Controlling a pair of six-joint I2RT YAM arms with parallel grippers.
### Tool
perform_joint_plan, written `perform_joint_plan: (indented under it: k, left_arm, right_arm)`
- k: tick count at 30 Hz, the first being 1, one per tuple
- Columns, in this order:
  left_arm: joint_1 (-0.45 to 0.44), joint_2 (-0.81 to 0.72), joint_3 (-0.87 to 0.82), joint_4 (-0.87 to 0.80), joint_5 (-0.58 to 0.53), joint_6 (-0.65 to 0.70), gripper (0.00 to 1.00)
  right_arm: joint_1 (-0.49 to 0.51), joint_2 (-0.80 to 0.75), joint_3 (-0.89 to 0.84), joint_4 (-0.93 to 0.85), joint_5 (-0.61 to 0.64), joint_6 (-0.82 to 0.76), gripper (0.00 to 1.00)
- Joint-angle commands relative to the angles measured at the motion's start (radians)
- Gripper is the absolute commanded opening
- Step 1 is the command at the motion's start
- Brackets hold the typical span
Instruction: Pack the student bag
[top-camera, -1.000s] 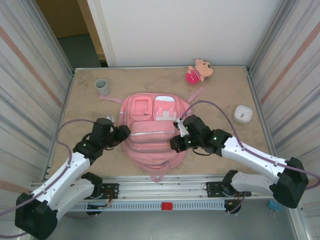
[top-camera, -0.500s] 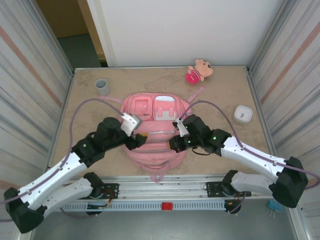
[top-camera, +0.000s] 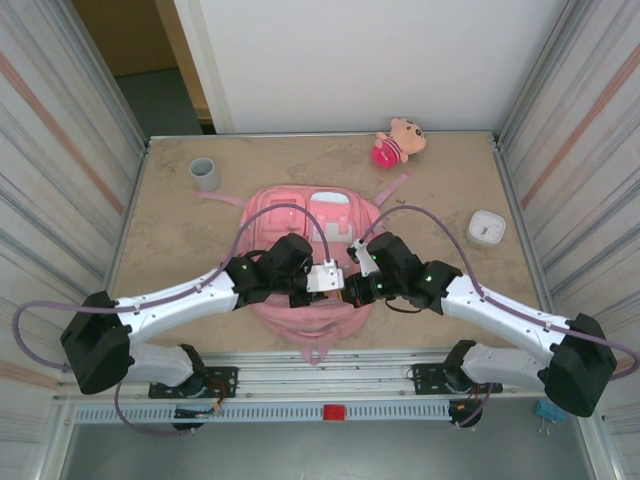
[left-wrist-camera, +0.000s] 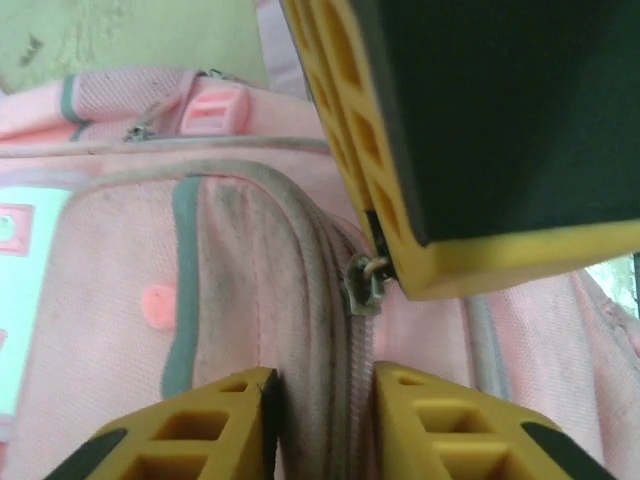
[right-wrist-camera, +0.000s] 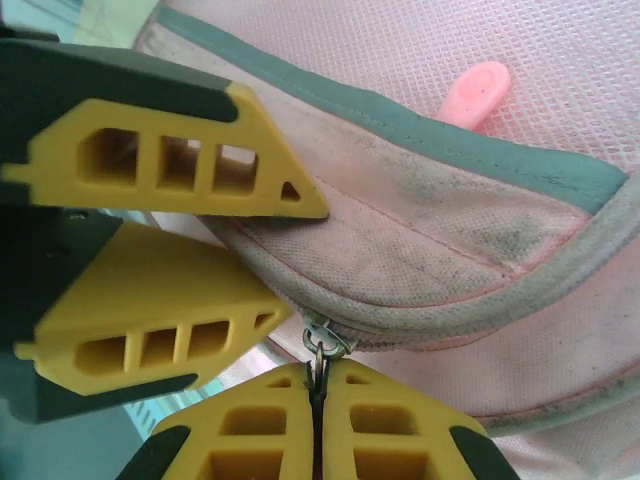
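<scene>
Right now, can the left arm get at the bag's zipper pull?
Probably not: the right gripper is shut on the zipper pull, and the left gripper beside it straddles the student bag's seam.

The left arm (top-camera: 170, 303) and the right arm (top-camera: 500, 312) are showing smooth white shells between bulky black joint housings, each ending in a large black shoulder block (top-camera: 95, 340). A purplish-grey cable (top-camera: 275, 207) is trailing off each arm. A small green light (top-camera: 428, 268) is glowing near the right wrist, and a white camera block (top-camera: 325, 277) is sitting on the left wrist. The left hand (left-wrist-camera: 322, 430) and the right hand (right-wrist-camera: 318, 425) are showing yellow fingers (right-wrist-camera: 355, 385) with ribbed cut-out windows and black backing.
</scene>
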Motion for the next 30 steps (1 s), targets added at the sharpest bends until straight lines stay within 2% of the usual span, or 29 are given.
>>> perform_joint_plan:
  k: [1,11,18,21,25,27,30]
  left_arm:
    - [-0.004,-0.044,0.002,0.082,0.005,0.044,0.18]
    - [0.014,-0.16,-0.089,0.073,-0.008,0.07,0.16]
    - [0.015,-0.187,-0.108,0.124,0.162,0.089,0.16]
    - [0.015,-0.164,-0.112,0.151,0.119,0.079,0.17]
    - [0.015,-0.132,-0.097,0.149,0.002,0.056,0.46]
    - [0.014,-0.115,-0.088,0.161,-0.019,0.055,0.53]
    - [0.011,-0.073,-0.073,0.195,-0.026,0.057,0.55]
  right_arm:
    - [-0.028,-0.046,-0.009,0.028,-0.045,-0.015,0.0]
    - [-0.293,-0.032,-0.049,-0.024,0.001,-0.042,0.0]
    - [-0.324,0.067,-0.021,0.083,0.037,-0.019,0.0]
    - [-0.316,0.081,-0.016,0.128,-0.006,-0.012,0.0]
    - [-0.268,0.033,-0.008,0.086,-0.024,-0.043,0.0]
    - [-0.247,-0.001,-0.015,0.071,-0.057,-0.053,0.0]
    - [-0.211,-0.051,-0.027,0.061,-0.092,-0.049,0.0]
